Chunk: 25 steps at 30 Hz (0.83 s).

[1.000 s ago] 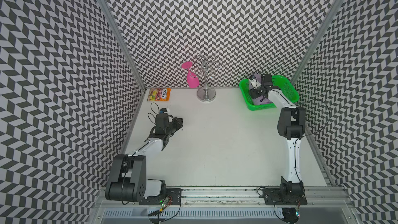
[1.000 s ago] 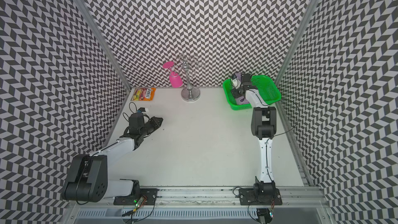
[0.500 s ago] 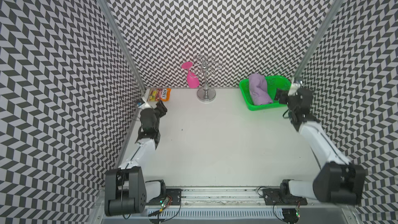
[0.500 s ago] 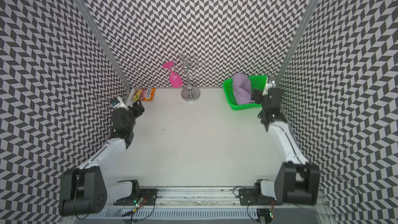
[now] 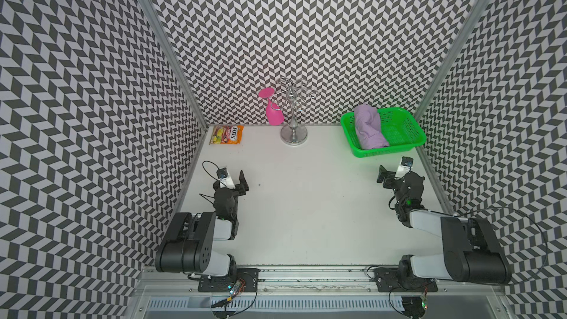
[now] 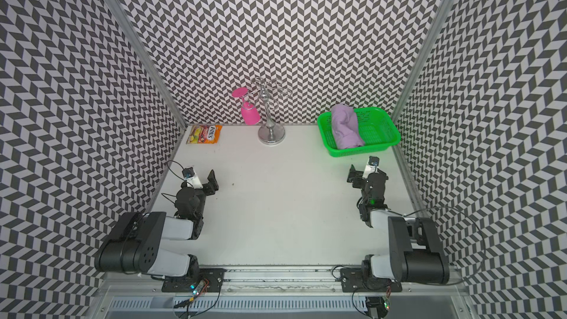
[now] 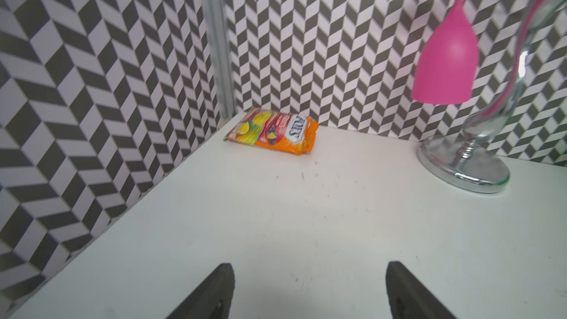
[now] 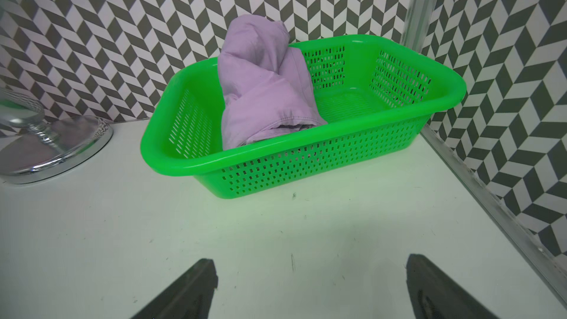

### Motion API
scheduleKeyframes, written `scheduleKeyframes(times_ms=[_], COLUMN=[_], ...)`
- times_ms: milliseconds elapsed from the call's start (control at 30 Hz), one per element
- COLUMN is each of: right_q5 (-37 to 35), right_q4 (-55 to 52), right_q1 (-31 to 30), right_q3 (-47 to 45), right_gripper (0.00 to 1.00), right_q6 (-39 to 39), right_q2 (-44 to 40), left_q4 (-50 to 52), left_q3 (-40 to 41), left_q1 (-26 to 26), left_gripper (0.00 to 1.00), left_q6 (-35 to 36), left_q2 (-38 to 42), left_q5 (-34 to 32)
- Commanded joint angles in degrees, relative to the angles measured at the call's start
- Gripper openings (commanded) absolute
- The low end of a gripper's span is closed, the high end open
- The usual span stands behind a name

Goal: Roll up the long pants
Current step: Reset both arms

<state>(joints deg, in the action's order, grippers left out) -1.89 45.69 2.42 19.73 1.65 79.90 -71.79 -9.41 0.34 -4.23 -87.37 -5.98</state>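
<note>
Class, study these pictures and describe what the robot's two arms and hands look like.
The left arm and right arm have bulky black joint housings joined by white links, with thin black cables looping alongside. The left hand and right hand each have two dark wedge-shaped fingers and a white-bracketed wrist camera.

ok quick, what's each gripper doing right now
left gripper: open, holding nothing
right gripper: open, holding nothing

Left pincer (image 7: 310, 271) and right pincer (image 8: 310, 266) both spread wide, held low.
</note>
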Motion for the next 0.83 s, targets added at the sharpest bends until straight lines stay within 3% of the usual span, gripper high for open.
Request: scheduleKeyframes(times_ms=[0,33,133,200,233,333,467,800], right_q5=[7.3,7.7,6.2,5.5,5.7,-0.3,-3.1,-4.1], right_q4=[10.9,13.0,26.4,38.1,39.5,23.2,33.1,25.5], right_q1=[-0.6,-1.3,-2.6,-2.7,-2.8,-2.8,-4.2,-4.8], right_q3=[-1.2,-2.1,-6.5,-10.1,-10.7,-4.8,-6.5,-4.9], right_gripper=[0.99,1.0,1.0,0.99,1.0,1.0,1.0,1.0], right_q6=[-2.3,-2.7,-3.1,-2.3,-2.3,-0.3,-1.0,-1.3], right_q2=[0.3,0.1,3.8,10.0,10.6,7.1,9.9,8.1], left_q4=[-7.2,-3.4,-5.2,2.7,1.1,2.6,2.2,2.8], left_q3=[0.1,-0.9,-2.2,-5.5,-5.4,-5.8,-5.7,-5.9], left_q1=[0.5,0.8,0.8,-0.3,-0.3,-0.1,0.2,0.2], left_gripper=[0.8,0.79,0.8,0.82,0.98,1.0,1.0,1.0], left_q6=[5.8,5.4,5.7,3.6,3.9,4.2,4.2,4.3], left_q2=[-0.6,1.0,-1.8,-0.9,-1.6,-1.2,-1.4,-1.3], left_q5=[7.3,6.9,6.3,5.6,5.6,5.4,5.1,4.9])
